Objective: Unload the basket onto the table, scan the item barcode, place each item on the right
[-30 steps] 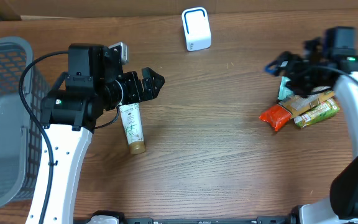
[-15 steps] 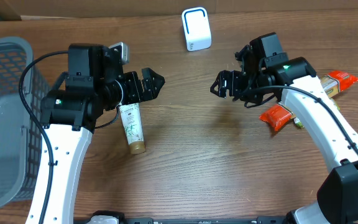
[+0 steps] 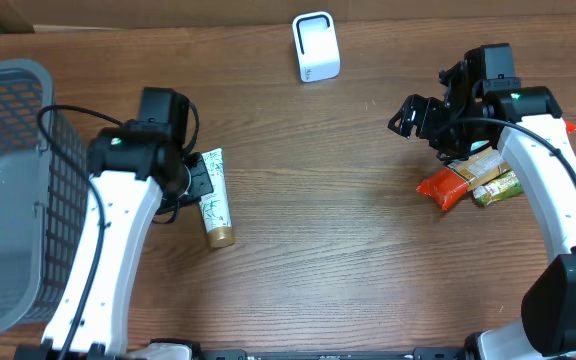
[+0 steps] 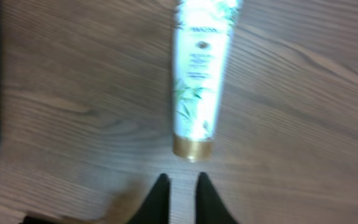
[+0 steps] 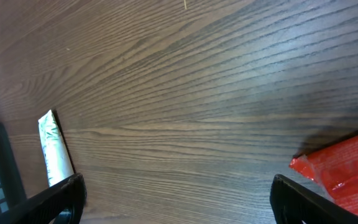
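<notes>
Evidently pickup is the step in hand: the tube [image 3: 213, 195] lies on the desk [image 3: 328, 250] at left, just beyond the left claw [image 4: 182, 180], pinched shut on nothing. The right claw [image 3: 420, 118] gapes, empty. Next, I judge, open and straddle the tube.

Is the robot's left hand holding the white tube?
No, the white tube lies on the table, apart from the left gripper, which is shut and empty.
</notes>
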### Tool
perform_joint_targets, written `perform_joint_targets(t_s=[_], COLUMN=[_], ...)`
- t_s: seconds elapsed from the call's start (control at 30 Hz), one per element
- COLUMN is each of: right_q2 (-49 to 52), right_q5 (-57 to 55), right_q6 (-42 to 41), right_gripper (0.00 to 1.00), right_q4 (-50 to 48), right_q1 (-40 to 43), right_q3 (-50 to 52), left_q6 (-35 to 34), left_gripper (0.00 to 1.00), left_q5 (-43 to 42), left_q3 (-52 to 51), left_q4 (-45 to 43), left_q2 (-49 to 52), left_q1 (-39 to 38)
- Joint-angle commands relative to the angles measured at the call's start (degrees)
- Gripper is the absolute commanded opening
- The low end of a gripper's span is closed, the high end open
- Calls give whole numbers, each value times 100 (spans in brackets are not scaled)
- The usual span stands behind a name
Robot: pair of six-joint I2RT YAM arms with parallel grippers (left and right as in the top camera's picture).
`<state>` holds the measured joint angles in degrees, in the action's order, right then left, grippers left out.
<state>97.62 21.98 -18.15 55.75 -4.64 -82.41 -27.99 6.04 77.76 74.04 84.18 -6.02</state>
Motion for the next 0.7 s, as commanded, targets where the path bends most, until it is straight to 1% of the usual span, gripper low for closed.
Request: perform_joint_targets(t_s=[0.0, 0.2, 0.3, 0.4, 0.57, 0.67], right_q2=[15, 17, 17, 17, 17, 17], right_q5=[-122, -420, -439, -439, -444, -463], right_q6=[63, 68, 68, 68, 70, 70], right_gripper=[95, 95, 95, 95, 95, 95], right_q4=[33, 164, 164, 164, 168, 166], right_q1=[-4, -4, -4, -4, -4, -4], right_q3=[-127, -127, -127, -127, -127, -127], left_q6=[-595, -984, -1121, -1338, -1279, -852], left_gripper=[4, 4, 4, 4, 4, 4], left_q5=[597, 614, 684, 968, 800, 264], left_q3=[-424, -1025, -1108, -1108, -1108, -1108], left_q4=[-376, -944, -1106, -1235, -1591, -1882], left_q2=[313, 1008, 1410, 1757, 2166, 2319], left_q1=[0, 0, 0, 9, 9, -26])
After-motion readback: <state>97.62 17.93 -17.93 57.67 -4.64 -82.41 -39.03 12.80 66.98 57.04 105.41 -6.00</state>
